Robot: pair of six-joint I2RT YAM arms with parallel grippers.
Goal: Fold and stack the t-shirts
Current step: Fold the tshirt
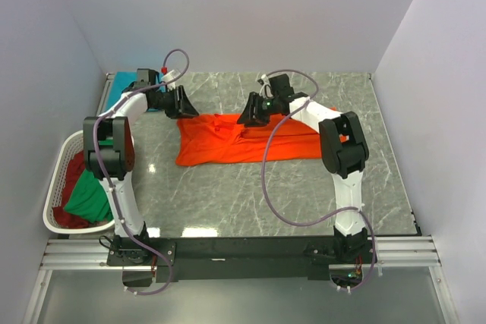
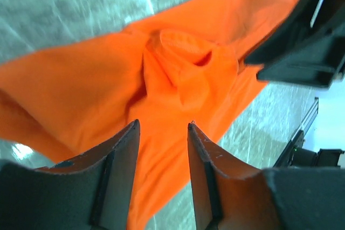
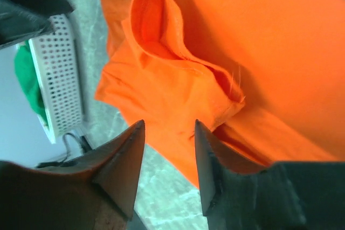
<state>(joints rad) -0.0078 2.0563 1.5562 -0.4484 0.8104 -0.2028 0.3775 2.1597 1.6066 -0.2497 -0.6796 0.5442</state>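
A bright orange t-shirt (image 1: 228,142) lies partly folded and bunched on the marble table (image 1: 228,202). My left gripper (image 1: 188,108) hovers over its back left edge, open, and cloth (image 2: 81,90) and table top show beyond its empty jaws (image 2: 163,126). My right gripper (image 1: 246,116) stands over the shirt's upper middle, also open (image 3: 169,125), above a raised fold (image 3: 178,52). A teal t-shirt (image 1: 121,85) lies at the back left corner. A green t-shirt (image 1: 91,199) and a dark red t-shirt (image 1: 72,168) are in the basket.
A white slatted laundry basket (image 1: 57,187) stands at the table's left edge, also in the right wrist view (image 3: 56,74). White walls close in the table at the back and both sides. The two grippers sit close together over the shirt.
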